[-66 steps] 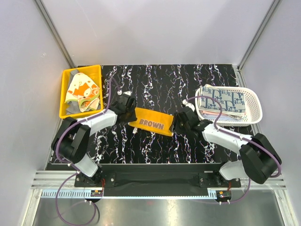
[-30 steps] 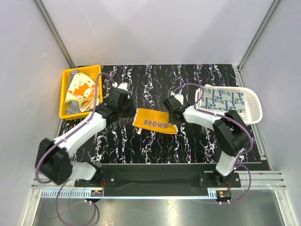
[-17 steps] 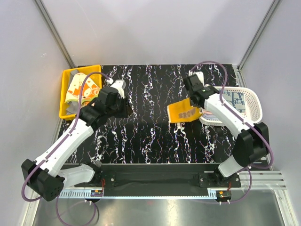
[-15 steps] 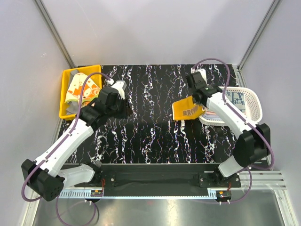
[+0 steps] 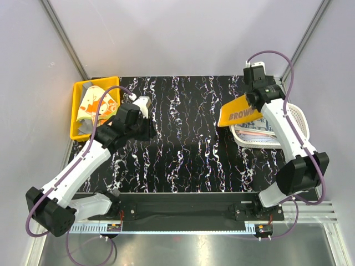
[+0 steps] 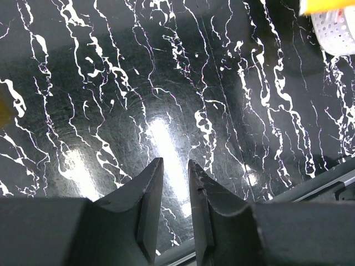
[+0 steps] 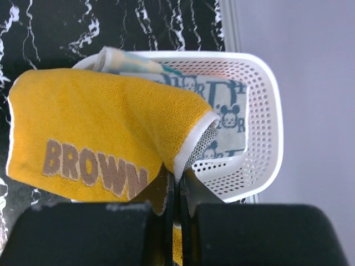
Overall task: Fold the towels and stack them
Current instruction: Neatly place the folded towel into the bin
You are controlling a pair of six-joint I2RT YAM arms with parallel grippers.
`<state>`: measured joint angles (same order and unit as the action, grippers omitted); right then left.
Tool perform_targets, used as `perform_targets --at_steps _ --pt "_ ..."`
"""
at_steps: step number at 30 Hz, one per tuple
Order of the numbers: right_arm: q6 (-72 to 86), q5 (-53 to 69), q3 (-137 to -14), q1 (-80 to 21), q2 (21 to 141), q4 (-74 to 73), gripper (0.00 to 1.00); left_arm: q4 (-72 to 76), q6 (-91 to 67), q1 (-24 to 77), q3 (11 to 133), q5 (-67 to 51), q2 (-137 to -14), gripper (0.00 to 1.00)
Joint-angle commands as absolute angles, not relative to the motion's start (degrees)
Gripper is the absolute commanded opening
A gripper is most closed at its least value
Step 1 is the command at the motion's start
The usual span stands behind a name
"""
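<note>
The right gripper pinches the folded yellow towel, raised by the basket; stacking is in hand. Next it should lower onto the pile and release.

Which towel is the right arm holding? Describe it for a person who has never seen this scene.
Find the white basket at the right of the black marbled table. Over its left rim hangs a folded towel, pinched in the right tool. It alone is orange-yellow with the word BROWN; the towel in the basket is blue-white patterned.
</note>
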<state>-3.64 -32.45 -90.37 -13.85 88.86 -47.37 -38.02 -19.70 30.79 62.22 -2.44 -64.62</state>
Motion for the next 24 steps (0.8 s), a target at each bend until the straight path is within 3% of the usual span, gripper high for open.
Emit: perform_targets --at_steps 1,19,21,22,23,24 --pt "-6.41 -33.31 -95.35 -12.66 87.36 -48.43 0.00 -37.00 -18.11 30.94 61.88 -3.08 -64.42 0.30" --pt "-5.72 -22.33 -92.64 2.36 88.93 -46.41 0.02 -36.48 -18.02 30.94 61.08 -5.36 -66.62 0.29" --pt "-3.79 -22.93 -91.68 2.72 90.96 -45.97 0.16 -36.39 -18.11 30.85 60.91 -5.80 -67.06 0.29" --pt "-3.08 -23.81 -90.63 2.90 92.88 -45.88 0.30 -36.39 -18.11 30.94 60.91 -5.80 -67.06 0.29" --pt "-1.51 -24.78 -90.18 3.25 93.86 -45.97 0.57 -36.47 -18.11 30.94 60.91 -5.63 -67.23 0.29" --pt "-0.62 -26.00 -90.18 3.51 94.91 -46.40 0.66 -36.39 -18.02 30.94 60.91 -5.45 -67.41 0.30"
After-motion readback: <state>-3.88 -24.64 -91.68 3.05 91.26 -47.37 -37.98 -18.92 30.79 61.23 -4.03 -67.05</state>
